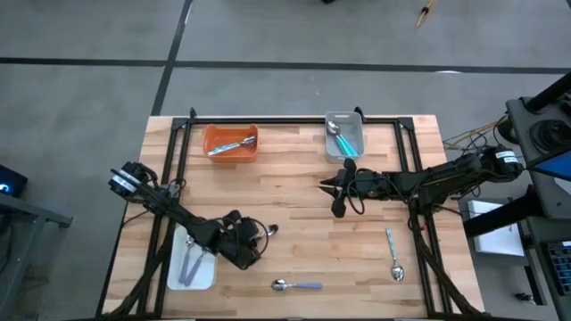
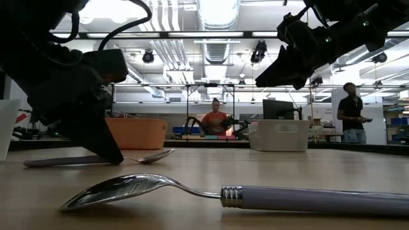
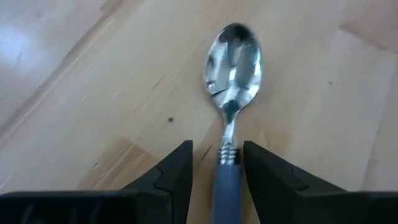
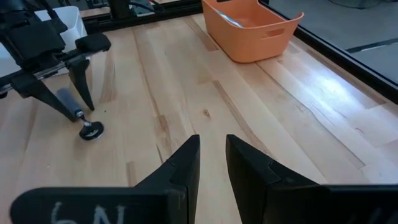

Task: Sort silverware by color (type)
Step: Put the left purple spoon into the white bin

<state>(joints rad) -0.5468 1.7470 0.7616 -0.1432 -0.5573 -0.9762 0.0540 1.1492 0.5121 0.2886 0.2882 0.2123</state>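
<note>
A spoon with a shiny bowl (image 3: 233,62) and a blue-grey handle (image 3: 227,186) lies flat on the wooden table, left of centre. My left gripper (image 3: 217,152) slants down over it, open, one finger on each side of the handle just behind the neck, with a gap on both sides. The right wrist view shows the same fingers astride the spoon (image 4: 84,121). My right gripper (image 4: 212,146) hovers above mid-table, slightly open, with nothing between its fingers. A lavender-handled spoon (image 1: 297,285) and a teal-handled spoon (image 1: 393,254) lie loose near the table's near edge.
An orange tray (image 1: 232,143) at the far left holds a silver spoon. A grey tray (image 1: 344,134) at the far middle holds teal spoons. A white tray (image 1: 192,267) at the near left holds lavender spoons. People stand beyond the table.
</note>
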